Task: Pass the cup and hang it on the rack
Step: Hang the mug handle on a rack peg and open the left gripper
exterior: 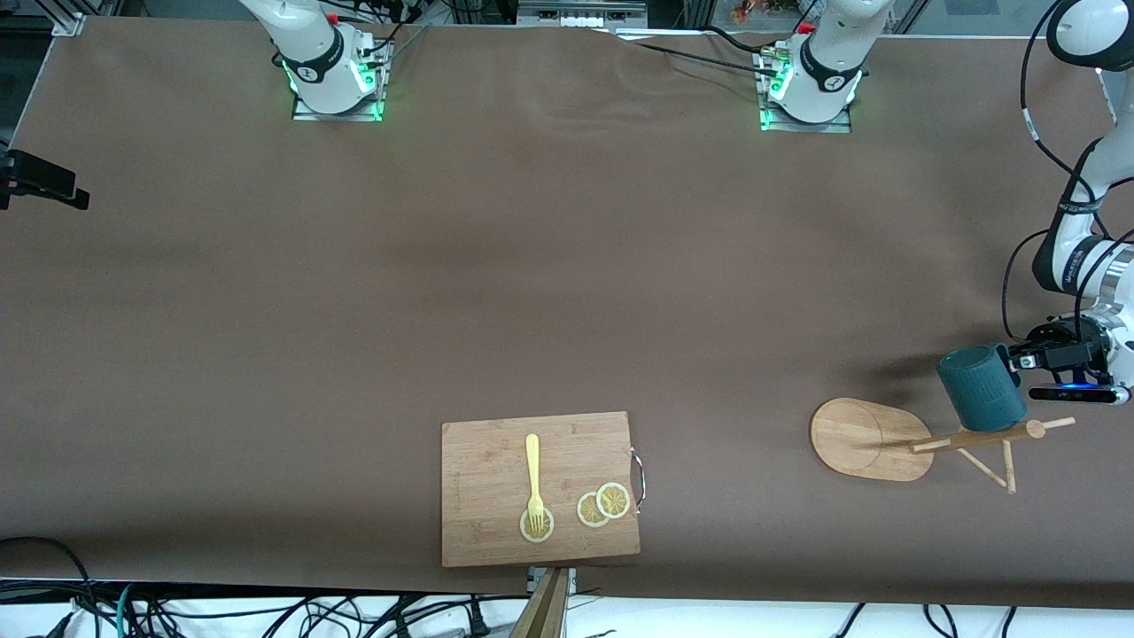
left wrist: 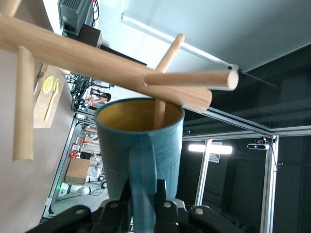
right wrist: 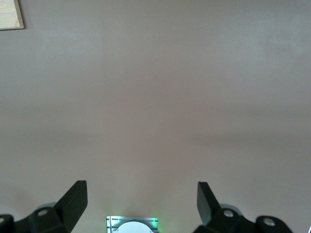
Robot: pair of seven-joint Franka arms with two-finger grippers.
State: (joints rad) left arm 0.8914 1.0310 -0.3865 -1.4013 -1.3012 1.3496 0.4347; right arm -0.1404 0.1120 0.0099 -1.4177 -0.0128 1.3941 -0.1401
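Observation:
The dark teal cup hangs in my left gripper, which is shut on its handle over the rack at the left arm's end of the table. The rack has an oval wooden base, a post and thin pegs. In the left wrist view the fingers clamp the handle, the cup's yellowish mouth faces the post, and one peg reaches into the mouth. My right gripper is open and empty over bare table; its fingers show at the left edge of the front view.
A rectangular wooden cutting board lies near the front edge, mid-table, with a yellow fork and lemon slices on it. Its corner shows in the right wrist view. The right arm's base shows below the right gripper.

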